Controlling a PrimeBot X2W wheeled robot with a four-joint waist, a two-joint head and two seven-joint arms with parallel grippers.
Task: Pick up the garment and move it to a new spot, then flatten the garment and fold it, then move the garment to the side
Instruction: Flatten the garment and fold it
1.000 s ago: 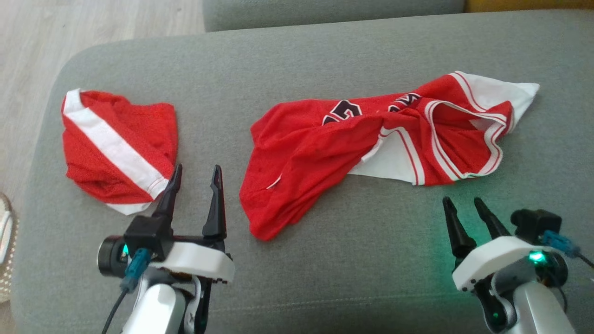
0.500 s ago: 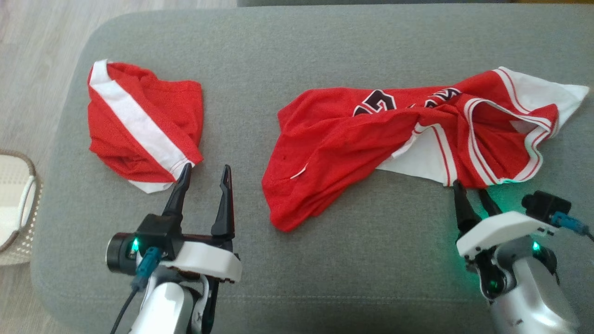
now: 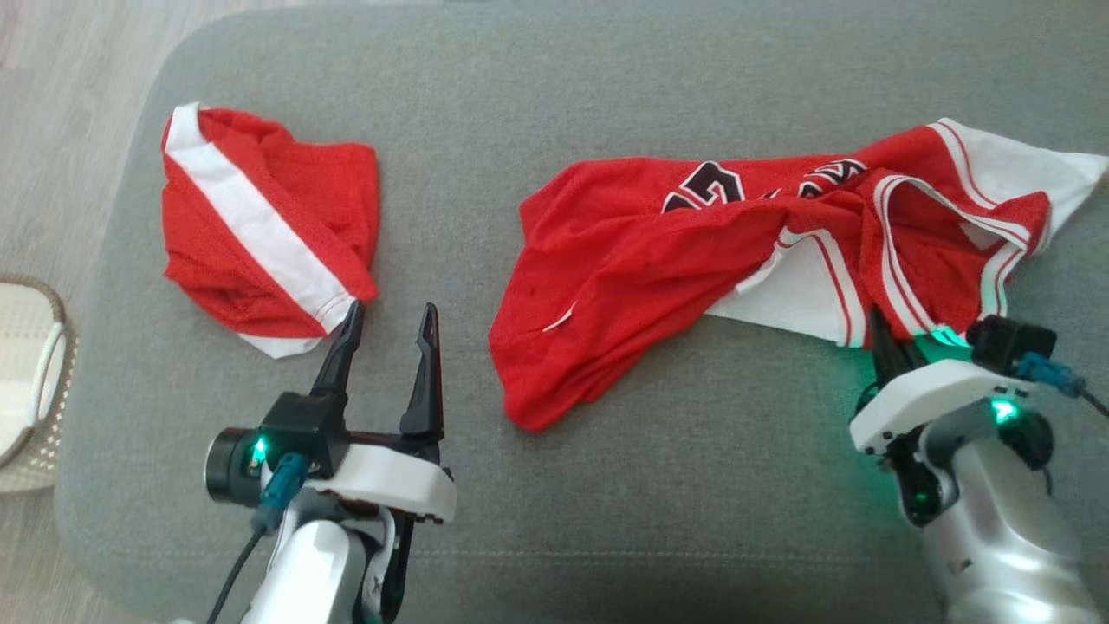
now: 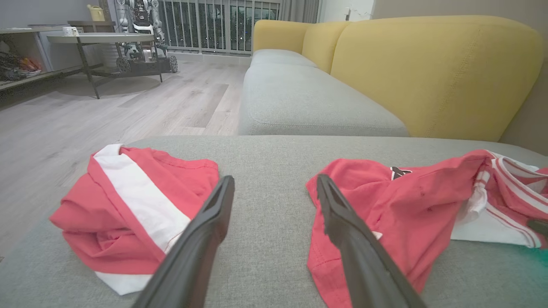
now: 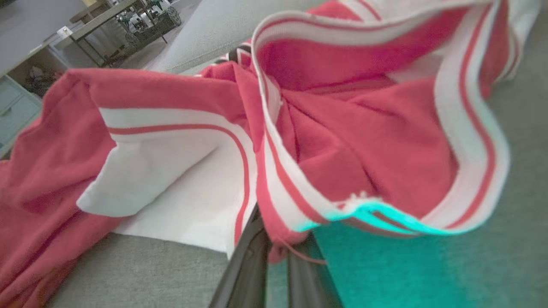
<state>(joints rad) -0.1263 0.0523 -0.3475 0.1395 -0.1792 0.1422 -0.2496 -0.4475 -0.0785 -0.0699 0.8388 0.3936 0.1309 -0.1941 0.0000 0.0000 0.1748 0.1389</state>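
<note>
Nearest us, the left claw (image 3: 392, 308) hovers over the grey seat (image 3: 606, 503), its two long dark fingers spread wide with nothing between them. In its wrist view the left claw (image 4: 274, 179) frames bare woven upholstery, coarse and matte.

The right claw (image 3: 884, 334) sits at the near right, lit green by its own lamp, fingers pressed together on the jersey (image 3: 641, 260). From its wrist, the right claw (image 5: 276, 252) pinches a red fold of the near hem, just below a ribbed white band with a thin red stripe.

The jersey lies crumpled across the right half of the seat. We note red mesh fabric, white side panels, striped trim looping round an arm opening, and dark numerals partly hidden by folds. It is bunched and twisted at the middle.

Left of the open claw, apart from the jersey, a red bundle (image 3: 260, 234) lies loosely folded, the same mesh, crossed by a broad white diagonal stripe. The left fingertip stands just beside its near corner.

Farther left, a woven basket (image 3: 35, 381) rests on pale plank floor (image 3: 69, 87). Beyond the seat we see a sofa with plump yellow backrests (image 4: 428, 77).
</note>
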